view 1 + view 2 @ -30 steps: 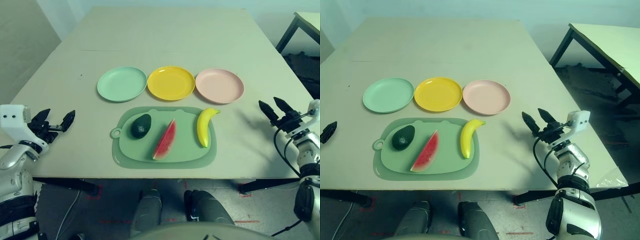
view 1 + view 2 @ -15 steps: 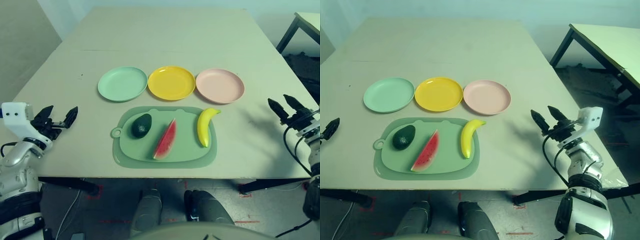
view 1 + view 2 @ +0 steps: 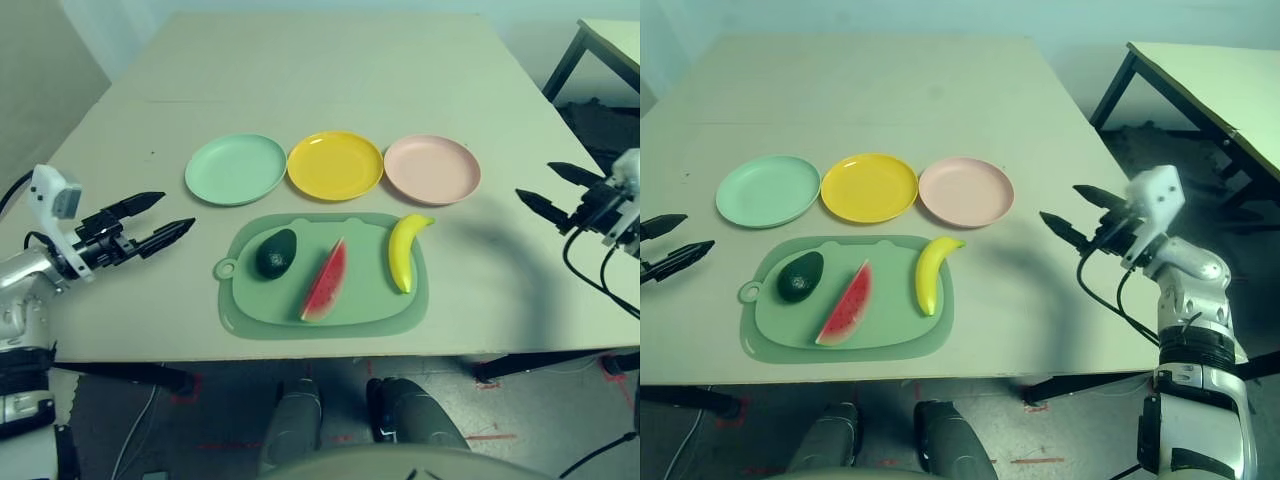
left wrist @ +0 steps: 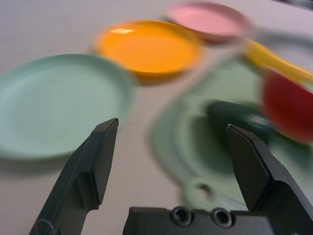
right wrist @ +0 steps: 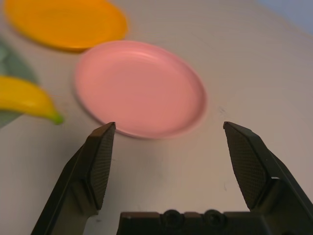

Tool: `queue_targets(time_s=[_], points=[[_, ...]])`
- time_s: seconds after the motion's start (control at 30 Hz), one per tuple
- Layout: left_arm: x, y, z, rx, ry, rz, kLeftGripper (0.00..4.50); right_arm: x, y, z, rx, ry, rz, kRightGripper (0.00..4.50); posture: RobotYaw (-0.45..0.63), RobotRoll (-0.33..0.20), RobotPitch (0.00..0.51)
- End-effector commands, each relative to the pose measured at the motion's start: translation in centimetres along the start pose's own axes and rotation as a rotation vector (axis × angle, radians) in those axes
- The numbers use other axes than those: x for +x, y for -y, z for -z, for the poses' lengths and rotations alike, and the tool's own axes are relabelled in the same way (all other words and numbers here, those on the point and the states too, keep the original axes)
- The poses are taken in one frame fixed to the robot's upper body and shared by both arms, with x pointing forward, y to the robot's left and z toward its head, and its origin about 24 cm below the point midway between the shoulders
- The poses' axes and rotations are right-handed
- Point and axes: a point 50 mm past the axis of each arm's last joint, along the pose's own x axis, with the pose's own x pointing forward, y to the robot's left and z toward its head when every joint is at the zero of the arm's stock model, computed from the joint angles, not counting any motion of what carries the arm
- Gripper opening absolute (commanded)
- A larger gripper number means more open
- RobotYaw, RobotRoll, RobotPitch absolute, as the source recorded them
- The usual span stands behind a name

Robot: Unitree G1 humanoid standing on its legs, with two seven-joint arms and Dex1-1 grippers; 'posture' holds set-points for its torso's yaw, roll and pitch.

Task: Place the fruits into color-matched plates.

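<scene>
On the rounded green mat [image 3: 370,305] lie a dark green avocado [image 3: 276,252], a red watermelon wedge [image 3: 326,282] and a yellow banana [image 3: 402,251]. Behind the mat stand the mint green plate [image 3: 236,168], the yellow plate [image 3: 335,164] and the pale pink plate [image 3: 432,168], all bare. My left gripper [image 3: 165,217] hovers open to the left of the mat, pointing toward the avocado. My right gripper [image 3: 547,187] is open off to the right of the pink plate, pointing at it. Neither holds anything.
The beige table [image 3: 330,70] stretches far behind the plates. A second table [image 3: 1210,80] with dark legs stands off to the right. The mat's loop tab [image 3: 226,270] sticks out on its left side.
Both arms have risen and swung inward: the left gripper now reaches toward the mat's left side, the right gripper toward the pink plate. Fruits and plates have not moved.
</scene>
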Motion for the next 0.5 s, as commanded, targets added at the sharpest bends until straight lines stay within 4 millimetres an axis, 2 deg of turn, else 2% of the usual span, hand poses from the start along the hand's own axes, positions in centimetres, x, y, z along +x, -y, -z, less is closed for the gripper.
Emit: queue_targets(time_s=[0.03,0.17,0.3,0.5], points=[[1.0,1.0,-0.1,0.047,-0.027,0.169,4.5,1.4,-0.6,-2.9,-0.136,-0.051,-0.246,4.43,0.0,0.0,0.151],[2.4,2.4,0.4,0.076,-0.034,0.296,4.5,3.2,-1.0,-7.0,-0.351,-0.098,-0.526,4.43,0.0,0.0,0.149],[3.0,2.5,-0.2,0.095,-0.022,0.317,4.5,5.3,-2.0,-10.5,-0.634,-0.177,-0.753,4.43,0.0,0.0,0.141],[3.3,2.5,-0.7,0.122,-0.029,0.343,4.5,8.5,-5.0,-13.4,-0.963,-0.203,-0.952,4.43,0.02,0.0,0.145]])
